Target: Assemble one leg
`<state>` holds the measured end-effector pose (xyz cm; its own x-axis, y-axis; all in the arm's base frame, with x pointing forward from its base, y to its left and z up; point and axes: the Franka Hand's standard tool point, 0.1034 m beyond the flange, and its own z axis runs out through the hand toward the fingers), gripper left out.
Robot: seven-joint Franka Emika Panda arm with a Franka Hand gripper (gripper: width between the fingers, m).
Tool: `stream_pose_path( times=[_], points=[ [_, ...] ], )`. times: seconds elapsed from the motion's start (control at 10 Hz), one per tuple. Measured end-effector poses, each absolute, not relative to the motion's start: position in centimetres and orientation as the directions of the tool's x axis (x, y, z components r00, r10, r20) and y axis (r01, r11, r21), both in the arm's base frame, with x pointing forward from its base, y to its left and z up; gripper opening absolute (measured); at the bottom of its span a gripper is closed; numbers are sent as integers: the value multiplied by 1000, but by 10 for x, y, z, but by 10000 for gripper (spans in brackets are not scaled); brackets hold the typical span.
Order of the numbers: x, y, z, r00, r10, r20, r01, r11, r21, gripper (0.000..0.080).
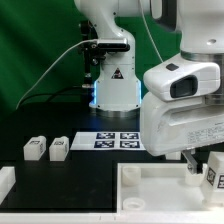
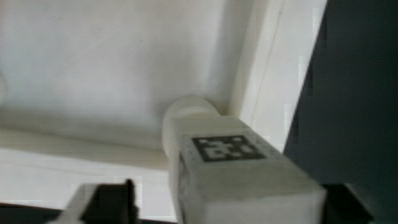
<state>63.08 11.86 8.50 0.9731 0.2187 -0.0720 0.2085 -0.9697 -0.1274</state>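
One leg (image 2: 231,150), a white chunky block with a square marker tag, stands at a corner of the large white panel (image 2: 107,90). My gripper (image 2: 231,208) straddles it. One finger (image 2: 111,203) stands a little off the leg with panel showing between, and the other finger (image 2: 356,208) is against its far side. In the exterior view the gripper (image 1: 203,168) is at the right over the panel (image 1: 140,195), with the leg (image 1: 214,172) between the jaws. Two more legs (image 1: 35,149) (image 1: 60,149) lie on the black table at the left.
The marker board (image 1: 118,140) lies behind the panel, in front of the robot base (image 1: 115,85). A small white part (image 1: 6,180) sits at the left edge. A green curtain hangs behind.
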Motion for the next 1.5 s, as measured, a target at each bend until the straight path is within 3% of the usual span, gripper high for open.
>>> stream_pose_path(
  times=[0.1, 0.2, 0.6, 0.8, 1.0, 1.5],
  points=[
    [631, 118, 85, 973, 219, -72, 209, -970, -127, 382],
    [631, 117, 85, 973, 218, -73, 208, -970, -125, 298],
    [631, 114, 84, 981, 178, -78, 168, -978, -120, 296],
    [636, 113, 83, 991, -122, -47, -127, -983, -134, 295],
    [634, 112, 82, 849, -526, -50, -527, -837, -146, 295],
    [632, 113, 81, 480, -867, -134, -876, -467, -120, 295]
  ],
)
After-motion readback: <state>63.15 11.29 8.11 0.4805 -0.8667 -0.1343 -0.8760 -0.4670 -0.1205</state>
